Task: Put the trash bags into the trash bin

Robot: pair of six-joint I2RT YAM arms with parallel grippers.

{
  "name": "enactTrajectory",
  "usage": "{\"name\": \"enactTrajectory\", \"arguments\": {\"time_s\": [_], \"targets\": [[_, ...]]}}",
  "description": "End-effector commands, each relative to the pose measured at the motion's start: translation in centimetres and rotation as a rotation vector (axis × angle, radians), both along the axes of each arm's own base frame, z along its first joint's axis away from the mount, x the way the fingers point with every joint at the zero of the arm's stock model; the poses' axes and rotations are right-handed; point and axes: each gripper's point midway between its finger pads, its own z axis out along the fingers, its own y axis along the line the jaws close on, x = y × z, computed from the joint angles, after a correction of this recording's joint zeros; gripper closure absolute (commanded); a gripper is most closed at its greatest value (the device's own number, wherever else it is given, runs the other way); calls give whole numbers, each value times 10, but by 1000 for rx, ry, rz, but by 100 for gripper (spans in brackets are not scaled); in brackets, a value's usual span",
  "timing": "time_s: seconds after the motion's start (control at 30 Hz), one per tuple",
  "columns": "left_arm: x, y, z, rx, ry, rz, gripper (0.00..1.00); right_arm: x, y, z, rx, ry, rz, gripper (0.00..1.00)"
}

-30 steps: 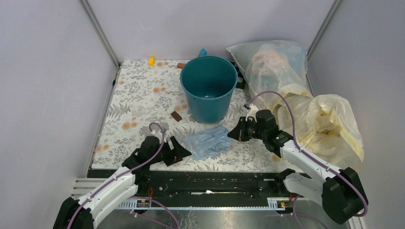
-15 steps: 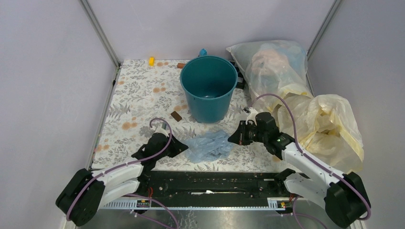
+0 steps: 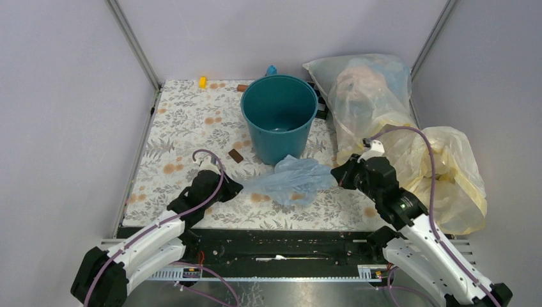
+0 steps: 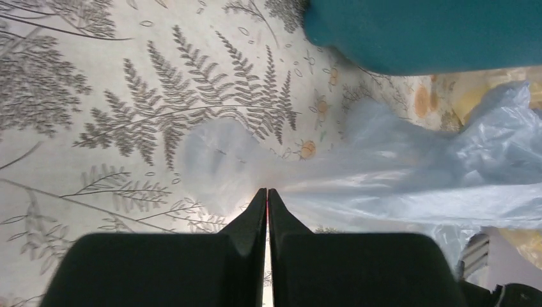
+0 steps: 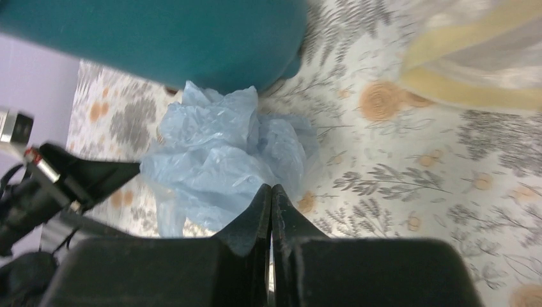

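Observation:
The trash bin (image 3: 279,125), a teal bucket, stands upright at the back middle of the floral mat; its wall fills the top of both wrist views (image 4: 422,32) (image 5: 160,38). The trash bag (image 3: 291,181), thin light-blue film, is stretched out in front of the bin between my two grippers. My left gripper (image 3: 238,189) is shut on the bag's left edge, and the film (image 4: 396,173) fans out from its closed tips (image 4: 267,192). My right gripper (image 3: 335,174) is shut on the bag's right end, with crumpled film (image 5: 217,153) bunched just ahead of its tips (image 5: 271,188).
A large stuffed whitish bag (image 3: 367,89) lies at the back right and a bulky pale-yellow bag (image 3: 441,173) sits right of my right arm. A small brown block (image 3: 236,155) lies left of the bin's foot. A yellow piece (image 3: 202,82) sits at the mat's far edge.
My left gripper moved in and shut on the bag's left edge. My right arm drew back to the right, pulling the crumpled bag out long and nearer the bin.

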Motion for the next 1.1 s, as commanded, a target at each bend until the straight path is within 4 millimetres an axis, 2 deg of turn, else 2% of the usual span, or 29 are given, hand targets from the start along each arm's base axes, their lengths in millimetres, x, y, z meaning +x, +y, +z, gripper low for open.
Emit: {"name": "enactTrajectory", "arguments": {"time_s": [0.0, 0.2, 0.3, 0.47, 0.67, 0.9, 0.93, 0.97, 1.0, 1.07], "targets": [[4, 20, 7, 62, 3, 58, 100, 8, -46, 12, -20, -31, -284, 100], [0, 0, 31, -11, 2, -32, 100, 7, -36, 24, 26, -56, -235, 100], [-5, -13, 49, -60, 1, -100, 100, 4, -21, 33, 68, -46, -165, 100], [-31, -58, 87, -230, -70, -369, 100, 4, 12, 49, 189, 21, -68, 99], [-62, -97, 120, -289, -202, -529, 100, 17, 29, 49, 337, 151, -154, 99], [-73, -131, 126, -227, -284, -477, 100, 23, 44, 48, 425, 192, -148, 100], [-77, -136, 128, -266, -276, -447, 62, 25, 44, 48, 437, 189, -154, 100], [-89, -145, 130, -345, -232, -425, 24, 25, 45, 47, 451, 189, -160, 100], [-93, -150, 129, -404, -202, -385, 18, 26, 45, 48, 466, 184, -163, 100], [-98, -156, 122, -505, -117, -304, 14, 27, 46, 50, 489, 171, -161, 100]]}}
